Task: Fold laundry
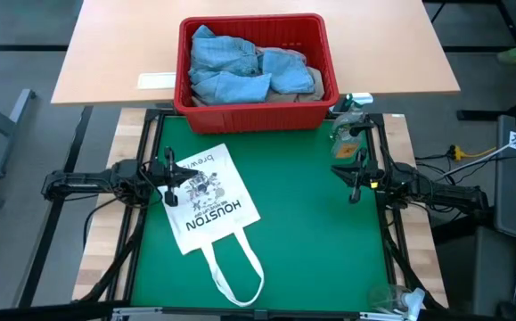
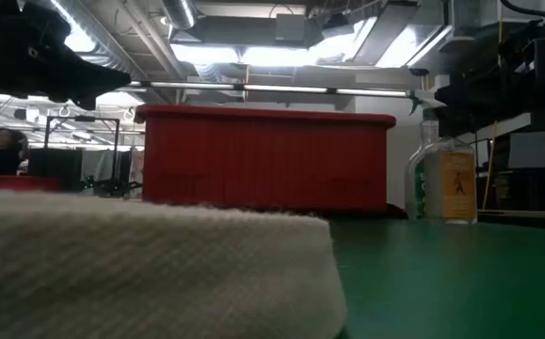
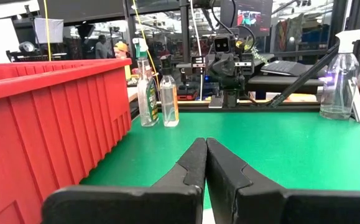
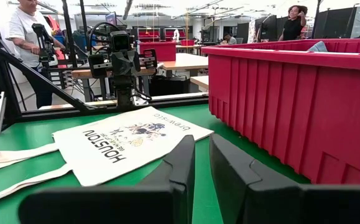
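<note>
Left gripper (image 1: pixel 169 178), fingers together, and slightly parted right gripper (image 1: pixel 356 171) flank the mat, laundry (image 1: pixel 244 71) beyond.

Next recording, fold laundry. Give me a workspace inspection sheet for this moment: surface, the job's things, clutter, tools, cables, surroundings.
Surface: green mat on the work table; a tan table beyond it.
Job's things: light blue denim garments and a tan cloth piece piled in the red basket, none taken out.
Clutter: white tote bag printed HOUSTON lies flat on the mat, handles towards the near edge; spray bottles stand at the mat's far right corner, another stands at the near right.
Tools: left tool shut, empty, over the tote's left edge; right tool slightly parted, empty, over bare mat.
Cables: a yellow cable right of the table.
Surroundings: people stand in the room beyond.
</note>
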Motion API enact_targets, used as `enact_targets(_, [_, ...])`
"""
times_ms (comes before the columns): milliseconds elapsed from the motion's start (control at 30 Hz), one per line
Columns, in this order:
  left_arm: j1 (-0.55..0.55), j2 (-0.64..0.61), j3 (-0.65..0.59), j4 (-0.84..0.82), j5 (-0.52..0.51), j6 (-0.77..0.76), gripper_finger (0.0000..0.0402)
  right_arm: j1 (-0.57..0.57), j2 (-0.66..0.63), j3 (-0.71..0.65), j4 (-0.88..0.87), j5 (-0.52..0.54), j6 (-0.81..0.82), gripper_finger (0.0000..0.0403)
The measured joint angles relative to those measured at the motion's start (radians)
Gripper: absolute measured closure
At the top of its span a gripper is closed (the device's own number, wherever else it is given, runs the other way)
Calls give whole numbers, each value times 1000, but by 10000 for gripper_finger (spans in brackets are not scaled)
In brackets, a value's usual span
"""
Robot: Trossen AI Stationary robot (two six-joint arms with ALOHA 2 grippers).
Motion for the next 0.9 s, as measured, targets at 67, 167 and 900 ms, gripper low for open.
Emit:
enact_targets(67, [0,0,0,2,0,0,397,0,0,0,0,0,0,352])
enact_targets(167, [0,0,0,1,0,0,397,0,0,0,0,0,0,352])
enact_targets(900, [0,0,0,15,-8,-1,397,0,0,0,0,-90,155,352])
